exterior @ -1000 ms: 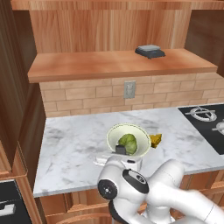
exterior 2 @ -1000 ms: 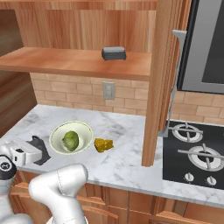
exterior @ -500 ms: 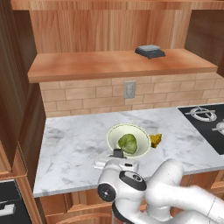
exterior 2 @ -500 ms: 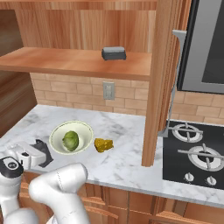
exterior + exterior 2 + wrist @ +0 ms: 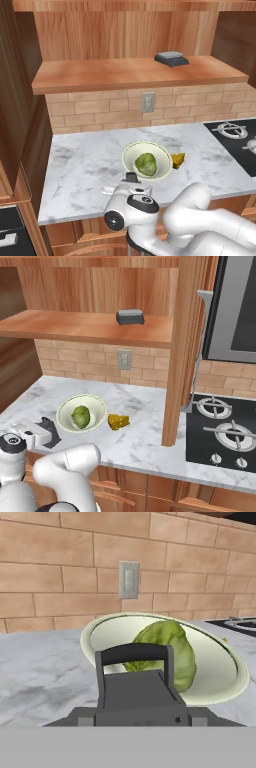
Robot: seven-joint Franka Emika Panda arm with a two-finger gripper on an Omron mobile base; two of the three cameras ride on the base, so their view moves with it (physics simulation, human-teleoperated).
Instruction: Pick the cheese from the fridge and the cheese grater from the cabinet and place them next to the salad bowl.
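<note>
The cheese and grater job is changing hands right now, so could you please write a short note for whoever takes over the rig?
Gripper: shut on the dark grey tapered box grater with loop handle, held low by the marble counter, on the left of the bowl in the base views.
Pale cream-green salad bowl with green lettuce head: mid-counter.
Yellow-orange cheese wedge: on the counter beside the bowl.
Flat dark square scale: on the wooden cabinet shelf.
Done: cheese placed; grater brought to the bowl.
Left: set the grater down, release, withdraw.

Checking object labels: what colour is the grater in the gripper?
Dark grey, loop handle included; the grater shows best in the hand view, before the bowl.
</note>
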